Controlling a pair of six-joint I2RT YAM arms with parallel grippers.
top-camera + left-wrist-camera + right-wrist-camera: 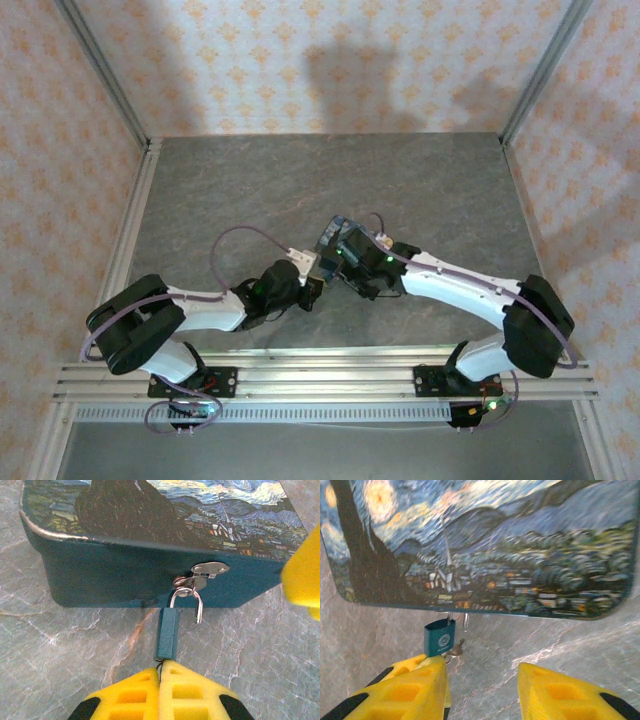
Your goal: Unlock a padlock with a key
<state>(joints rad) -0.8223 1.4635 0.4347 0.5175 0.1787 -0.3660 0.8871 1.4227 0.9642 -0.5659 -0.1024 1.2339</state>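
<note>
Left wrist view: my left tool [160, 672] has its yellow fingers pressed together on the key [160, 665]. Only a thin dark sliver of it shows at their seam, touching the bottom of the padlock [167, 630]. The padlock reaches from the front wall of the painted box [115, 575] toward my fingers, over the grey marbled tabletop [60, 645]. Its silvery loop [186, 596] is threaded through the box's metal hasp [210, 569], and one leg of the loop ends free beside the blue body. A yellow finger of my right tool [302, 575] cuts in at the right edge.

From the right wrist, my right tool [481, 667] has its fingers well apart, with only bare tabletop between them. The padlock [440, 637] sits just beyond the tip of the finger on the picture's left. Its face carries a round stamped emblem [443, 641], too small to read. The lid [520, 545], painted with a swirling starry night, a dark tree and a village spire, overhangs and hides the hasp.

From above, both arms meet mid-tabletop [300, 180] and cover most of the box.
</note>
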